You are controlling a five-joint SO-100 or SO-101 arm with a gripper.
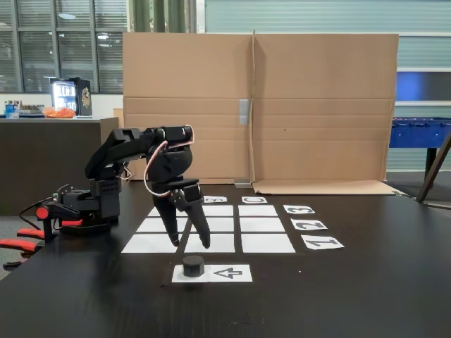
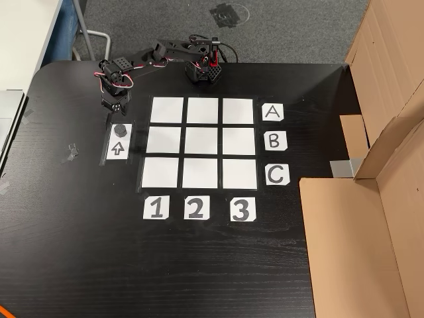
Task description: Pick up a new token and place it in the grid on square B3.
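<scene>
Jaws stand apart, empty. The black two-finger gripper hangs just above the small black puck-shaped token, which rests on a white arrow-marked paper strip. The 3x3 white-square grid lies at three o'clock of the token in the top-down fixed view.

Black table holds the grid, letter and number labels beside it, plus an arrow strip with the token on its far end.

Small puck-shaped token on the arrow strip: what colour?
Black. The short cylindrical token on the white paper arrow strip shows best in the front fixed view.
</scene>
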